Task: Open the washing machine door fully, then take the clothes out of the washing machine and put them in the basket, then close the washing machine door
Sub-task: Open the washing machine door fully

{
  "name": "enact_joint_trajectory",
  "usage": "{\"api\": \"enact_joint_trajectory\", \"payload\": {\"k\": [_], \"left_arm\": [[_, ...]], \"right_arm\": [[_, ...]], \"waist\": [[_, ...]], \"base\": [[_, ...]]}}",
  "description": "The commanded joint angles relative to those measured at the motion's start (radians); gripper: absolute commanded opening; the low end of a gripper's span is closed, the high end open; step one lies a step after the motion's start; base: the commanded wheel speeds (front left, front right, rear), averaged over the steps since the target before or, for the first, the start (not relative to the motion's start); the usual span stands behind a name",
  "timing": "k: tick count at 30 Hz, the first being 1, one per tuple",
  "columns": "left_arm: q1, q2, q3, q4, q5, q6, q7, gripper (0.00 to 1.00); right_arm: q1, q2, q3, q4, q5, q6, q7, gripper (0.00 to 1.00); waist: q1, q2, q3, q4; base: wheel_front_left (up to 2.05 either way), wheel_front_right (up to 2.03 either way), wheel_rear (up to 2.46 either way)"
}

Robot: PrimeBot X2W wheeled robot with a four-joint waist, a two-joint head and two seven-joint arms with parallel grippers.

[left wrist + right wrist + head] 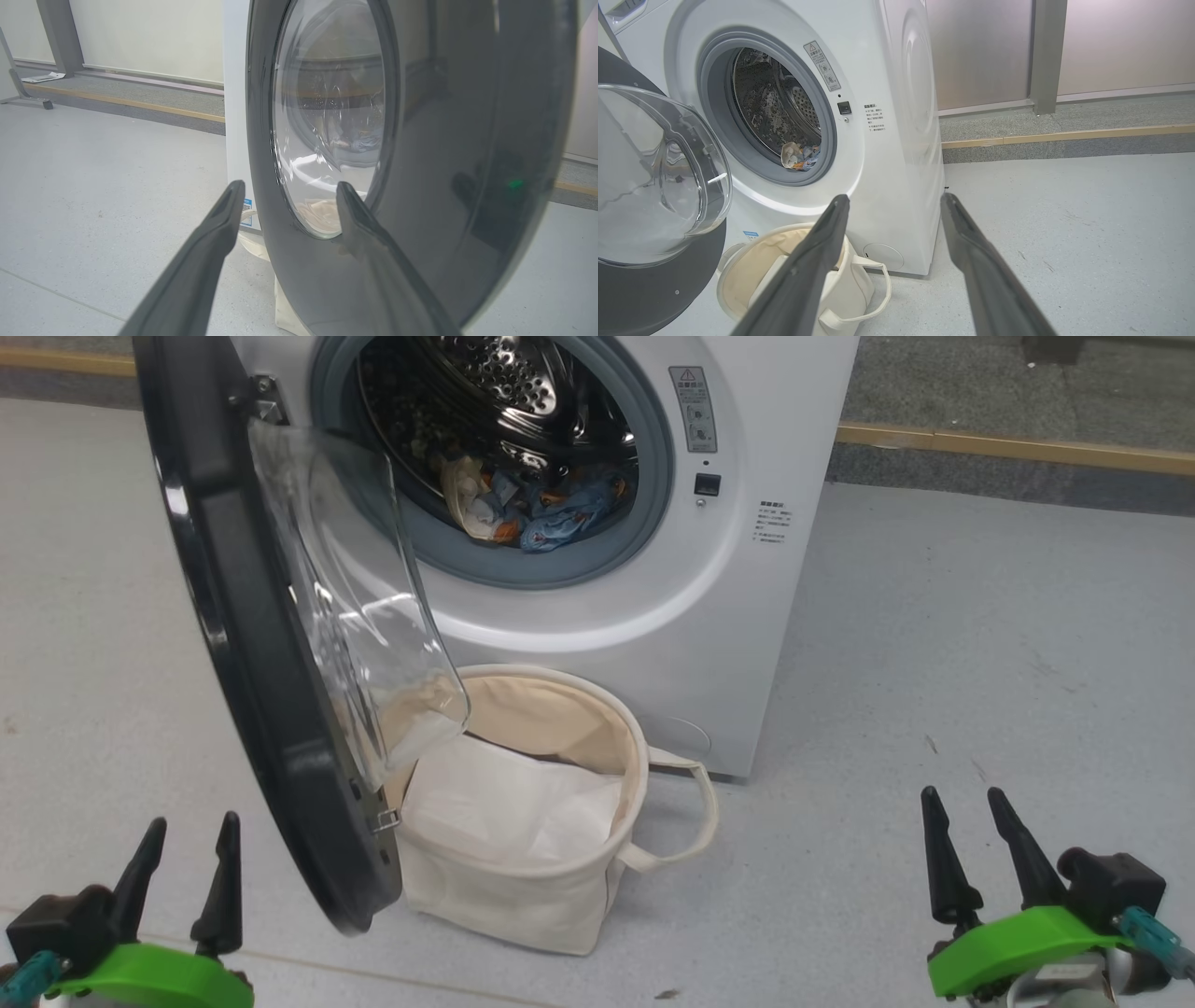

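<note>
Both tools, left (193, 821) and right (962, 793), stand wide and empty. The left one is near the outer face of the door (219, 616). The door hangs edge-on, with its glass bowl over the basket (509, 901) (covering part of the mouth). Best to swing the door wider by its rim first, then reach for the clothes (560, 513) lying low in the drum (509, 392).

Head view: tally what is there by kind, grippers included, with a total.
washing machine: 1
washing machine door: 1
basket: 1
clothes, one bundle in the drum: 1
white sheet in the basket: 1
grippers: 2, left gripper and right gripper
Total: 7
</note>
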Motion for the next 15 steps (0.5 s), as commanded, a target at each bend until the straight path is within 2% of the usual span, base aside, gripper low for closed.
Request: {"api": "enact_joint_trajectory", "payload": {"k": [1,2,3,4,10,15], "left_arm": [[-0.057,0.031,0.039,-0.029,-0.015,0.003,-0.01,0.97],[-0.059,0.029,0.043,-0.032,-0.022,0.003,-0.011,0.63],[-0.061,0.028,0.047,-0.035,-0.031,0.003,-0.01,0.12],[-0.064,0.027,0.051,-0.04,-0.039,0.003,-0.008,0.02],[-0.101,0.022,0.062,-0.123,-0.069,0.015,0.024,0.0],[-0.159,0.015,0.09,-0.293,-0.075,0.094,0.077,0.0]], "right_arm": [[-0.046,-0.006,0.017,-0.024,-0.006,0.001,-0.012,1.0],[-0.046,-0.007,0.016,-0.022,-0.005,0.001,-0.012,1.0],[-0.045,-0.008,0.015,-0.02,-0.005,0.001,-0.012,1.0],[-0.045,-0.008,0.013,-0.018,-0.004,0.001,-0.012,1.0],[-0.037,-0.011,0.007,-0.007,0.0,0.001,-0.012,1.0],[-0.036,-0.01,0.01,0.0,0.007,0.001,-0.012,1.0]], "waist": [[0.0,0.0,-0.001,0.002],[0.0,0.0,-0.002,0.004],[0.0,0.0,-0.003,0.006],[0.0,0.0,-0.005,0.009],[0.0,0.0,-0.022,0.035],[0.0,0.0,-0.038,0.051]], "base": [[0.0,0.0,0.0],[0.0,0.0,0.0],[0.0,0.0,0.0],[0.0,0.0,0.0],[0.0,0.0,0.0],[0.0,0.0,0.0]]}}
